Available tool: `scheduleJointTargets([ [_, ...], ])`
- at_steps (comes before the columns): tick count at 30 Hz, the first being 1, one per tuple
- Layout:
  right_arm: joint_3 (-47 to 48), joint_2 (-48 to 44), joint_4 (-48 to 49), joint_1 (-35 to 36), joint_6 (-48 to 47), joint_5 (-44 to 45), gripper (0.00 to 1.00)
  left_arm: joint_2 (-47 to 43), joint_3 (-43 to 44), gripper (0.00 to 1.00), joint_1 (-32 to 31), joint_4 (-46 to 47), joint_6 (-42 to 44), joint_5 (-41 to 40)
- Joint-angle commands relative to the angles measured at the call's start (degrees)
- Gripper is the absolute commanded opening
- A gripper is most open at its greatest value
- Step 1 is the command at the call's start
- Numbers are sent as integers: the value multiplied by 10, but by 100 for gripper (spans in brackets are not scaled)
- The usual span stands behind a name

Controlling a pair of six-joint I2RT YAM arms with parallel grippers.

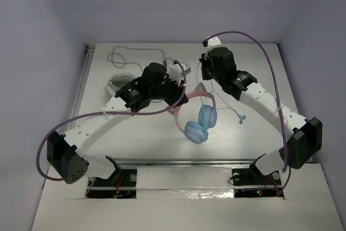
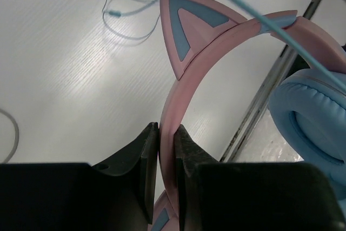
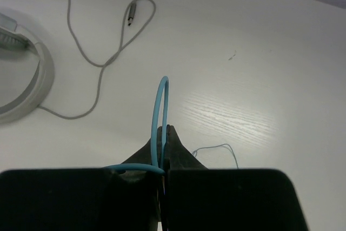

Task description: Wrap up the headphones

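Note:
The headphones (image 1: 197,120) have a pink cat-eared headband (image 2: 186,74) and round light-blue earcups (image 2: 311,117). They hang above the table's middle. My left gripper (image 1: 175,87) is shut on the headband, which shows clamped between its fingers in the left wrist view (image 2: 166,144). My right gripper (image 1: 204,67) is shut on the thin light-blue cable (image 3: 161,106), which loops out past its fingertips. The cable runs from that gripper down past the earcups, and its plug end (image 1: 241,118) lies on the table to the right.
A grey-white curved band (image 1: 116,81) lies at the back left, also in the right wrist view (image 3: 32,87). A loose thin grey cable (image 1: 121,53) curls behind it, its plug showing in the right wrist view (image 3: 131,14). A metal strip (image 1: 178,162) runs along the table's near edge.

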Motion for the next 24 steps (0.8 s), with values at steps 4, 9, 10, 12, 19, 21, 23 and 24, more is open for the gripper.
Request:
scheduleJointTargets([
  [4, -69, -64, 57, -14, 44, -18, 0, -68, -3, 0, 16, 112, -54, 43],
  [9, -109, -106, 73, -19, 80, -14, 0, -95, -12, 0, 48, 150, -90, 62],
  [10, -115, -109, 78, -19, 84, -15, 0, -101, -15, 0, 48, 168, -97, 66],
  [12, -134, -116, 90, -19, 93, -28, 0, -108, -23, 0, 62, 186, -117, 68],
  [19, -216, -146, 200, -19, 119, -175, 3, -115, -39, 0, 68, 303, -187, 111],
  [21, -252, -165, 243, -19, 134, -229, 4, -113, -47, 0, 73, 326, -206, 116],
  [23, -275, -181, 293, -19, 149, -260, 4, -113, -54, 0, 73, 373, -241, 125],
  [24, -284, -184, 307, -19, 154, -278, 4, -113, -60, 0, 78, 385, -252, 119],
])
